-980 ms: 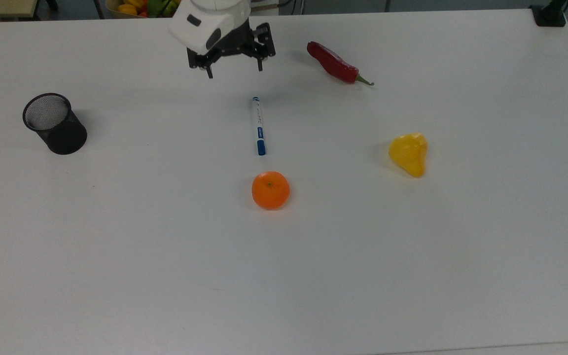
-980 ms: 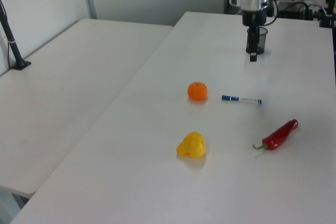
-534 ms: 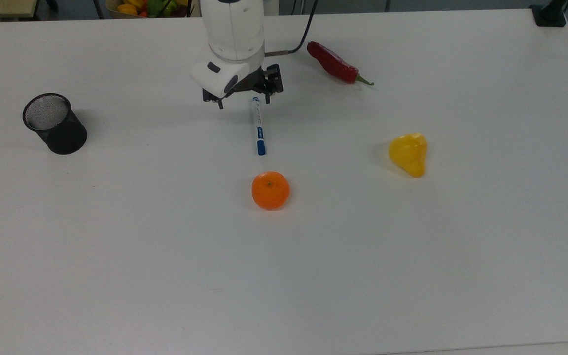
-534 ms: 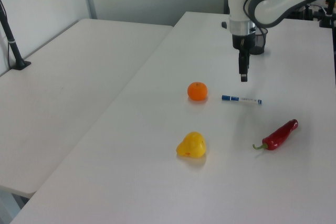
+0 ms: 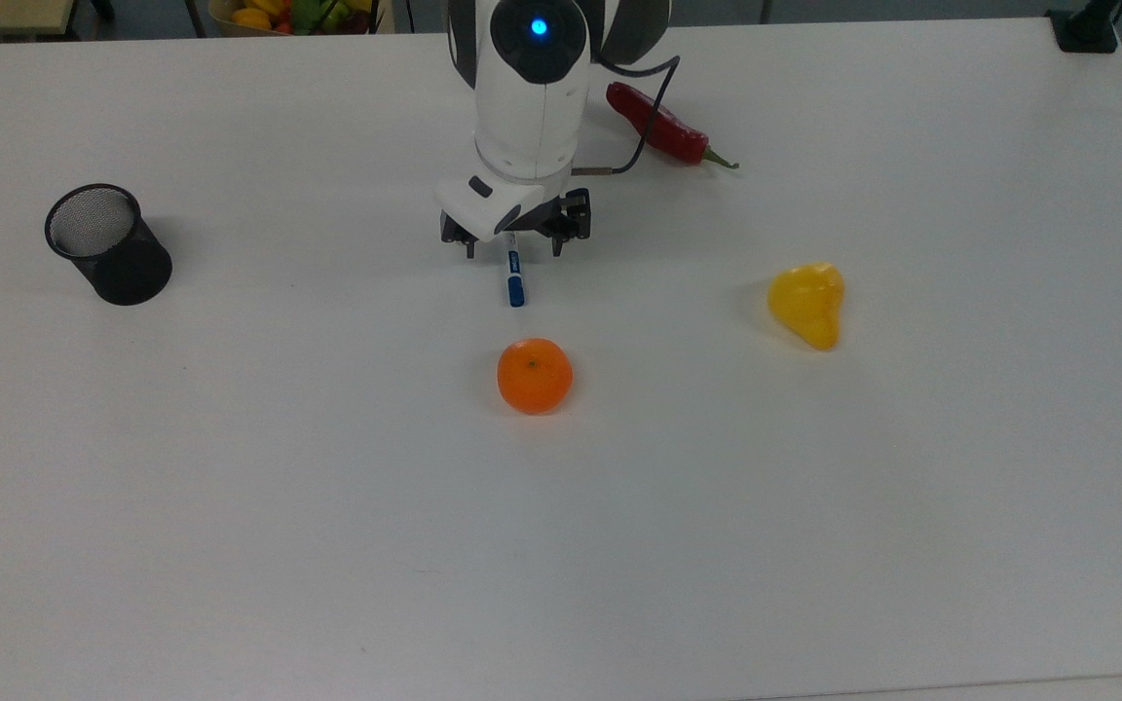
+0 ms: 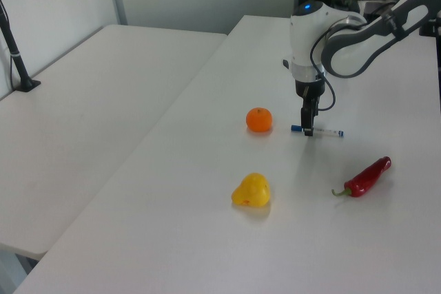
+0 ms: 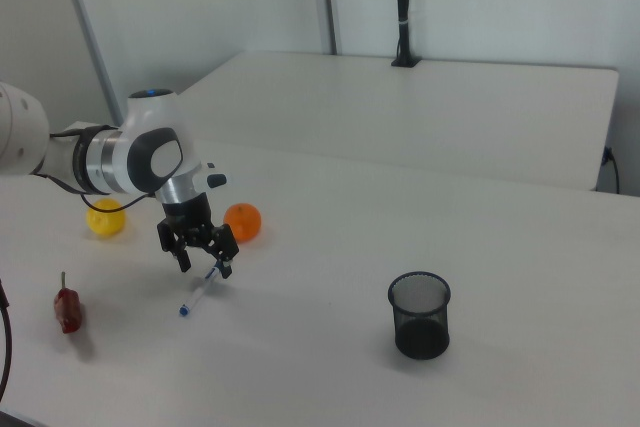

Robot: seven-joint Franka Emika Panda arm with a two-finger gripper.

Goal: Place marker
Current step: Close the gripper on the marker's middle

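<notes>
Since a second ago your arm has swung from the far edge of the table toward the near side and dropped, so the black two-finger gripper [image 5: 513,245] now sits low over the slim white marker with the blue cap [image 5: 514,279], where before it hung well clear of it. The marker itself has not shifted: it lies flat on the white table [image 5: 814,506], near the middle, with the round orange fruit [image 5: 535,376] just nearer and the black mesh pen cup [image 5: 108,244] well apart at the top view's left.

Your fingers stand apart, one on each side of the marker's white barrel, and they grip nothing yet. In the top view the marker's long axis runs far to near, and the fingers line up across it, left to right, which is the relation the grasp turns on. The capped end sticks out on the near side of the gripper; the far part of the barrel is hidden under the wrist.

In the right view the fingertips look close to the table, though you cannot tell whether they touch it.

Judging from this, you are about to grasp, so carrying the marker to its place remains undone. The red chilli pepper [image 5: 658,125] and the yellow pear-shaped fruit [image 5: 808,303] lie clear of the work.
</notes>
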